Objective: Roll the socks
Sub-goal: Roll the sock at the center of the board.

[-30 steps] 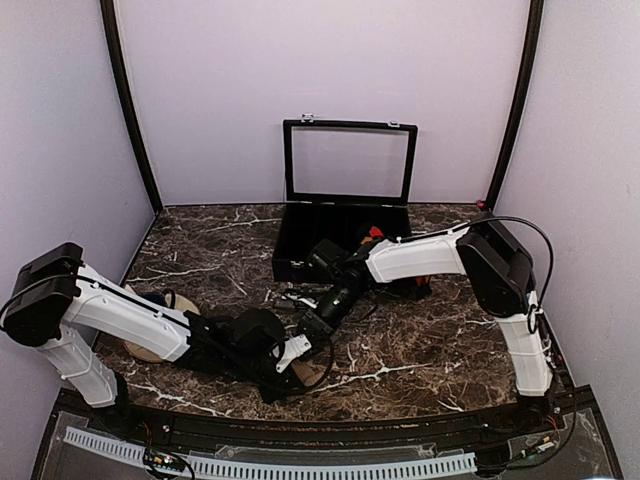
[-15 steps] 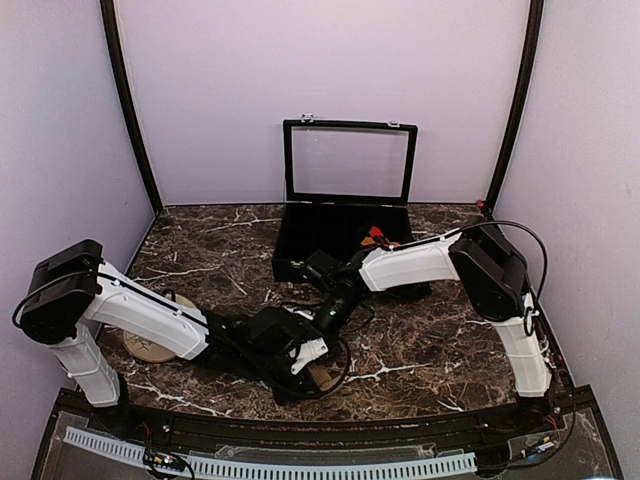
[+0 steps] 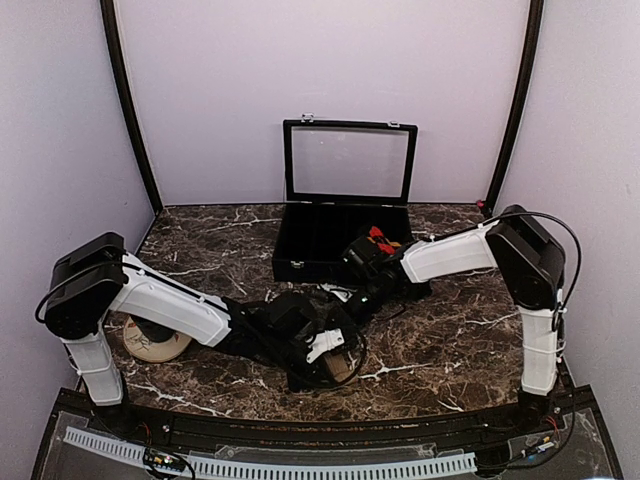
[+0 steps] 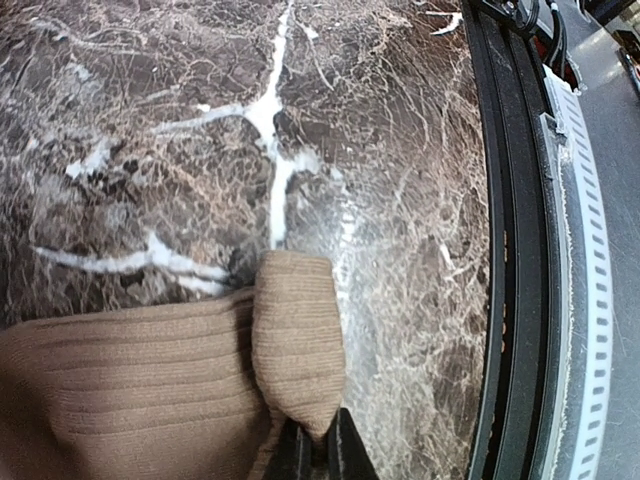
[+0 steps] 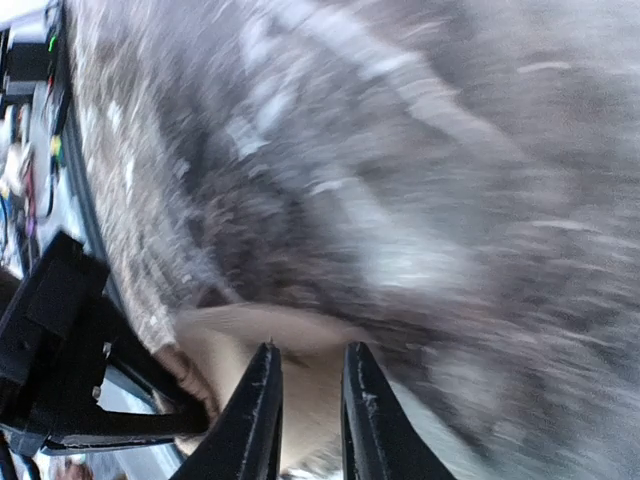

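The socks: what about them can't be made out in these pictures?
- Tan sock: in the top view the left arm covers nearly all of it; the left wrist view cuts it off at the bottom and left edges.
- Argyle sock: in the top view only a small red patch shows past the right arm.
- Right tool: the right wrist view is blurred; whether it grips tan fabric is unclear.
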You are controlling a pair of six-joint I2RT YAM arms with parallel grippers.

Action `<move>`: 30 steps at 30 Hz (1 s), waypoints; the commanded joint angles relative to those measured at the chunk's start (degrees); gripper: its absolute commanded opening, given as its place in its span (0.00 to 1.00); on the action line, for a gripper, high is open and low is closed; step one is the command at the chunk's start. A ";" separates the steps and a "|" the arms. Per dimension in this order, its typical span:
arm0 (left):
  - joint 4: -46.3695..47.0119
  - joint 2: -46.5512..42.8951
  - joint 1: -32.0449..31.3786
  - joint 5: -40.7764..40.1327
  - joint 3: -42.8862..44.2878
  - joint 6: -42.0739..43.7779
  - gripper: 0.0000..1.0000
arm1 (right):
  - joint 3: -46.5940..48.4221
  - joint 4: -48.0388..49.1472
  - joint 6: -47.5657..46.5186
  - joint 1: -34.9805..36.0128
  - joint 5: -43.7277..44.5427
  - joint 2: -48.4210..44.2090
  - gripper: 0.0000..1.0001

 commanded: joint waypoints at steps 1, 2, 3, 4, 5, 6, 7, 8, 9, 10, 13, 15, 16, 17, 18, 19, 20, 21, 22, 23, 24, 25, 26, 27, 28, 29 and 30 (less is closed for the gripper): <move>-4.82 2.57 0.85 3.20 3.25 4.95 0.00 | -2.43 5.49 3.16 -2.93 5.61 -4.48 0.21; -5.10 3.30 1.10 3.86 4.08 5.55 0.00 | -3.05 5.86 3.31 -3.52 5.96 -5.13 0.21; -5.45 3.94 1.29 4.52 5.16 6.10 0.00 | -3.72 6.18 3.41 -3.91 6.20 -5.86 0.22; -5.72 4.63 1.54 5.20 5.74 6.63 0.00 | -4.36 6.46 3.42 -4.25 6.50 -6.55 0.22; -6.15 5.26 1.73 5.82 6.81 7.09 0.00 | -5.25 6.86 3.42 -4.64 6.50 -7.52 0.22; -6.49 5.76 1.86 6.34 7.60 7.57 0.00 | -6.10 7.34 3.42 -4.90 6.50 -8.52 0.22; -6.84 6.17 2.03 6.71 8.27 7.88 0.00 | -7.05 7.88 3.42 -5.29 6.50 -9.58 0.22; -7.12 6.41 2.25 7.05 8.85 8.02 0.00 | -7.83 8.52 4.23 -5.72 8.81 -10.77 0.23; -7.27 6.45 2.43 7.46 9.14 8.14 0.00 | -9.35 8.92 4.61 -6.14 9.81 -11.71 0.23; -7.25 6.37 2.68 7.98 9.27 8.08 0.00 | -10.69 9.37 4.92 -6.50 10.63 -12.94 0.23; -7.37 6.25 3.52 10.39 9.43 7.42 0.00 | -14.39 10.86 5.34 -7.49 12.33 -16.55 0.23; -7.58 6.36 4.25 12.21 9.46 6.69 0.00 | -16.14 11.37 5.25 -7.75 13.38 -18.78 0.24; -7.71 6.49 4.67 13.34 9.39 6.11 0.00 | -16.94 11.39 5.14 -7.78 13.76 -19.80 0.24; -7.78 6.64 5.16 14.74 9.39 5.44 0.00 | -17.67 11.52 5.10 -7.76 14.20 -20.69 0.24; -7.89 6.89 5.76 16.10 9.45 4.69 0.00 | -18.53 11.61 5.06 -7.78 14.60 -21.67 0.24; -7.95 7.22 6.36 17.64 9.51 3.78 0.00 | -19.49 11.95 5.13 -7.74 15.06 -22.47 0.24; -7.81 7.48 6.98 19.04 9.55 2.79 0.00 | -20.53 12.40 5.17 -7.77 15.49 -23.42 0.24; -7.58 7.81 7.51 21.75 9.58 1.78 0.00 | -21.65 12.98 5.32 -7.78 16.04 -24.43 0.24; -7.56 8.25 8.00 23.63 9.63 0.82 0.00 | -22.80 13.54 5.41 -7.77 16.65 -25.38 0.24; -7.73 8.74 8.55 24.92 9.83 -0.12 0.00 | -24.10 14.21 5.56 -7.72 17.16 -26.04 0.24; -8.05 9.26 8.83 26.24 10.17 -0.62 0.00 | -25.39 14.92 5.68 -7.70 17.71 -28.41 0.24; -8.47 9.86 9.13 27.46 10.44 -1.00 0.00 | -26.58 15.52 5.71 -7.57 18.22 -29.64 0.24; -9.23 10.45 9.37 28.49 10.89 -1.28 0.00 | -27.74 16.04 5.71 -7.40 18.65 -30.85 0.24; -9.74 11.08 9.63 29.69 11.22 -1.62 0.00 | -28.66 16.39 5.66 -7.16 19.03 -31.82 0.24; -10.06 11.57 9.85 30.71 11.53 -2.06 0.00 | -29.48 16.56 5.45 -6.78 19.57 -32.93 0.24; -10.17 12.04 10.11 31.73 11.65 -2.55 0.00 | -30.11 16.53 5.07 -6.28 20.27 -33.88 0.24; -10.03 12.34 10.41 32.88 11.60 -3.17 0.00 | -30.69 16.41 4.56 -5.67 21.08 -34.75 0.24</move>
